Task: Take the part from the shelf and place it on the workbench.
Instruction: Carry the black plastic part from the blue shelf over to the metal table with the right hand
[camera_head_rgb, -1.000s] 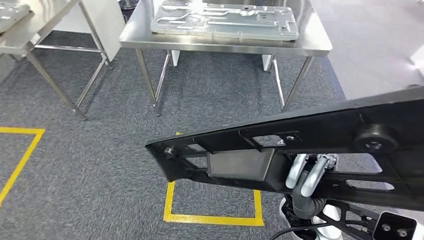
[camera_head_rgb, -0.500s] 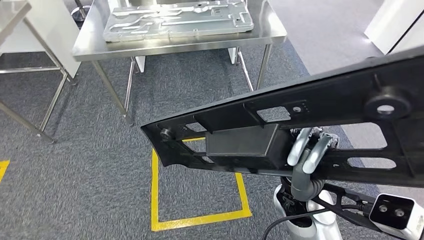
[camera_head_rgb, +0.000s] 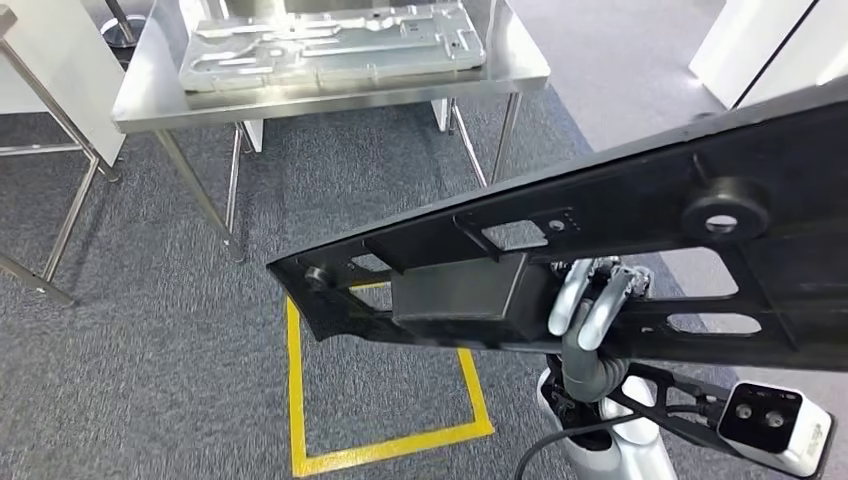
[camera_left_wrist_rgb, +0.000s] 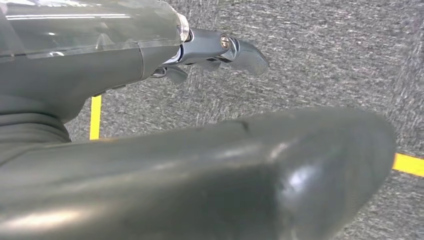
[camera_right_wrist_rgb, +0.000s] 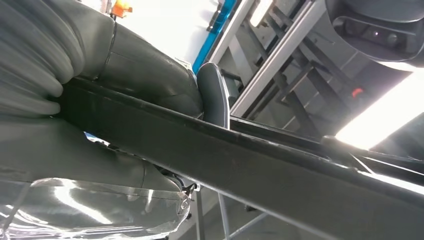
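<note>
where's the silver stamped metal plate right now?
Head view, upper left: the silver stamped metal plate lies flat on the stainless steel workbench, beyond the yellow floor square.

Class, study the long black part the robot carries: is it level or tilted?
Tilted. The black part slopes down from its high end to its low end above the yellow floor marking, gripped by the right hand.

Part (camera_head_rgb: 600, 230) in right hand (camera_head_rgb: 590, 310) at 4 o'clock, workbench (camera_head_rgb: 330, 85) w/ panel (camera_head_rgb: 330, 45) on it at 11, floor square (camera_head_rgb: 385, 400) betw. them
</note>
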